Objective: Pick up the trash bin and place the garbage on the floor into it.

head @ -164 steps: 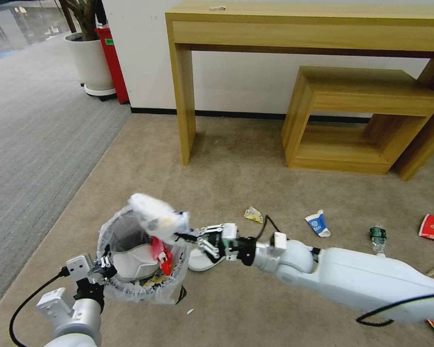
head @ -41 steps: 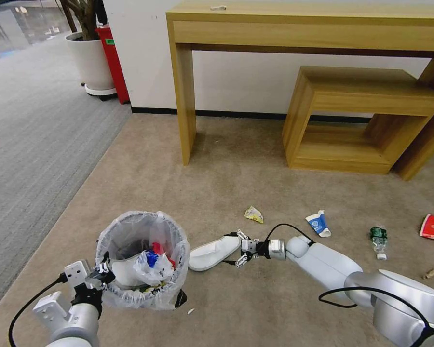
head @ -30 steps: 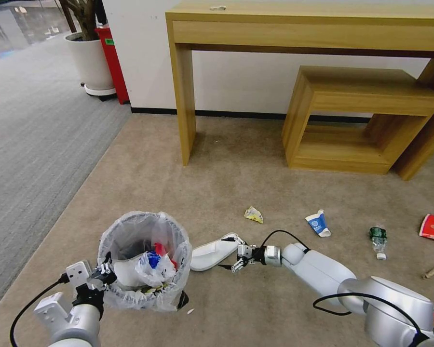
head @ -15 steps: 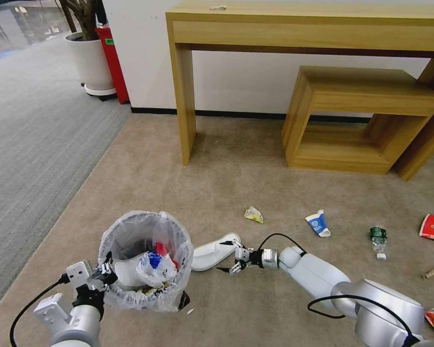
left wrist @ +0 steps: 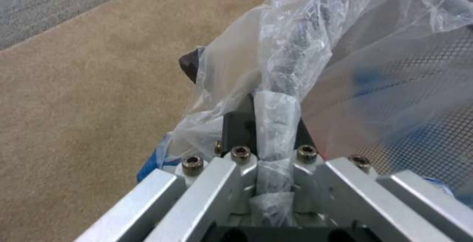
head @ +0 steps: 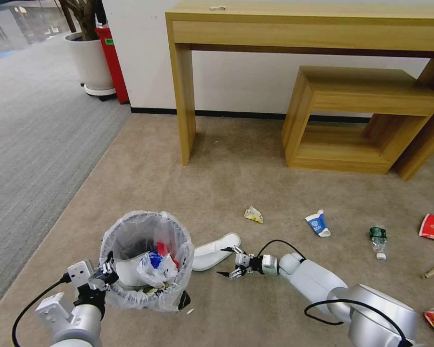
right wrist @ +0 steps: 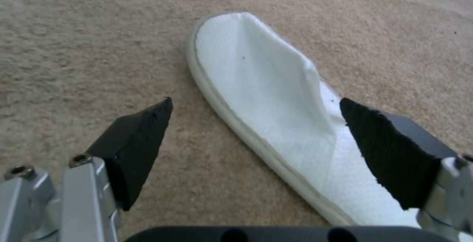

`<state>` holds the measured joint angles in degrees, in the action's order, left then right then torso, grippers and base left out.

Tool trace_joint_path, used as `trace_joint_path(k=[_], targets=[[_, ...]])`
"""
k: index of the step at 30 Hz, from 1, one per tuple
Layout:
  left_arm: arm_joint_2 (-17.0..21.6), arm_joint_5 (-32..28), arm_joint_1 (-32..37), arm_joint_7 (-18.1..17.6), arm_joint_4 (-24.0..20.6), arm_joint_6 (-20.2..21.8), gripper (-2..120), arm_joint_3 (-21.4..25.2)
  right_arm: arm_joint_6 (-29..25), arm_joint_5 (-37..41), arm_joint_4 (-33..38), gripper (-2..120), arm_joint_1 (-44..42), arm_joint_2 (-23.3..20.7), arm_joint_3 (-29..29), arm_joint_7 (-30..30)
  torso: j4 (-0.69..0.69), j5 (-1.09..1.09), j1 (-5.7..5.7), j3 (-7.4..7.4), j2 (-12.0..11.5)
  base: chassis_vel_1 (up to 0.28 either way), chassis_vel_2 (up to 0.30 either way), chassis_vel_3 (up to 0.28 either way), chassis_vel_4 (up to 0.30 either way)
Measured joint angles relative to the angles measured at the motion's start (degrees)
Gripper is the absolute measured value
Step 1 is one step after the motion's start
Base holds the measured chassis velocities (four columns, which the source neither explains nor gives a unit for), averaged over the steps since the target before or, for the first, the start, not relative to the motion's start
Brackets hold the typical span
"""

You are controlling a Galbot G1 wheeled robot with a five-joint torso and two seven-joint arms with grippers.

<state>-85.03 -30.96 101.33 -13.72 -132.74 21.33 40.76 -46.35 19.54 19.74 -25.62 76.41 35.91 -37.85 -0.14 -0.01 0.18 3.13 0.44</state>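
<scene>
Nearest left, the left gripper (head: 108, 273) pinches the trash bin (head: 144, 260) by its bagged rim, steadying it (already part-filled). Just right, the right gripper (head: 228, 262) hangs low with fingers spread beside a white slipper (head: 215, 251) on the floor (head: 226, 183), ready to grasp.

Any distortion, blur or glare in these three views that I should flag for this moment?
Head view: wide-angle bending at the edges, the desk top bows; lighting is even, with soft shadows. Left wrist view: the trash bin liner, pinched in the left gripper, looks soft up close. Right wrist view: the slipper reads clearly between the open right gripper pads; no glare.
</scene>
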Motion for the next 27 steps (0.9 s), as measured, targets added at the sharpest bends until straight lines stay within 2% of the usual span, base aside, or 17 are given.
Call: trace_joint_path(k=[14, 27], targets=[[-0.04, -0.18, -0.05, 0.32, -0.03, -0.19, 1, -0.23, 0.02, -5.04, -2.57, 86, 1.58, 1.27, -2.68, 2.72, 0.0, 0.0, 0.0, 0.0, 0.0, 0.0, 0.0, 0.0, 0.0], [-0.28, 0.09, 0.46, 0.65, -0.67, -0.41, 1, -0.33, 0.08, -5.99, -4.47, 86, 2.63, 3.04, -4.55, 4.96, 0.0, 0.01, 0.0, 0.0, 0.0, 0.0, 0.0, 0.0, 0.0]])
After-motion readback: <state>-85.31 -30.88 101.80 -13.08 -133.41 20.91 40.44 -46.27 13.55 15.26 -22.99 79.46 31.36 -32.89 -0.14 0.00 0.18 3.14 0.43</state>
